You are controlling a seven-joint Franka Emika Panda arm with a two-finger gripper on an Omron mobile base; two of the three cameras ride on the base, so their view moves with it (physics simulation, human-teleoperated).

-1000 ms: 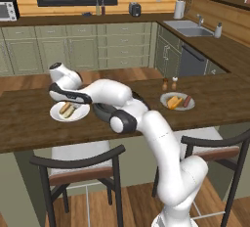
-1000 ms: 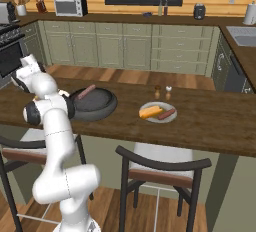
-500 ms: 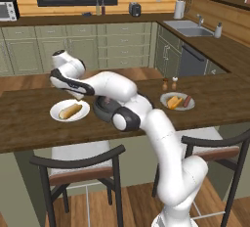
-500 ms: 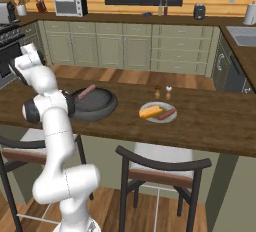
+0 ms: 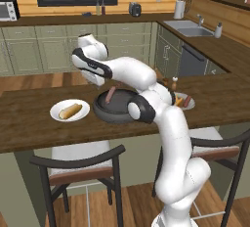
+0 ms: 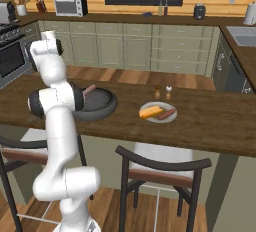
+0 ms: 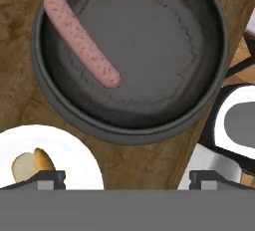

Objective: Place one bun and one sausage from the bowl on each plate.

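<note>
The dark bowl (image 5: 119, 113) sits mid-counter with one reddish-brown sausage (image 5: 111, 94) lying in it. Left of it, a white plate (image 5: 56, 108) carries a yellow-orange bun (image 5: 70, 110). Partly behind my arm, the right plate (image 6: 159, 120) holds a bun (image 6: 150, 111) and a sausage (image 6: 167, 114). My gripper (image 5: 96, 80) hangs open and empty above the bowl's left rim, between bowl and left plate. The hand view looks straight down on the bowl (image 7: 164, 51), its sausage (image 7: 79, 38), and the left plate (image 7: 64, 150) with the bun (image 7: 32, 165); my gripper (image 7: 128, 177) holds nothing.
Two small shakers (image 6: 163, 92) stand just behind the right plate. Bar stools (image 5: 80, 165) stand under the counter's near edge. Cabinets, a sink (image 5: 188, 25) and a microwave (image 6: 69, 7) line the far walls.
My gripper has lifted off the left plate, leaving the bun there, and swung up and right toward the bowl.
</note>
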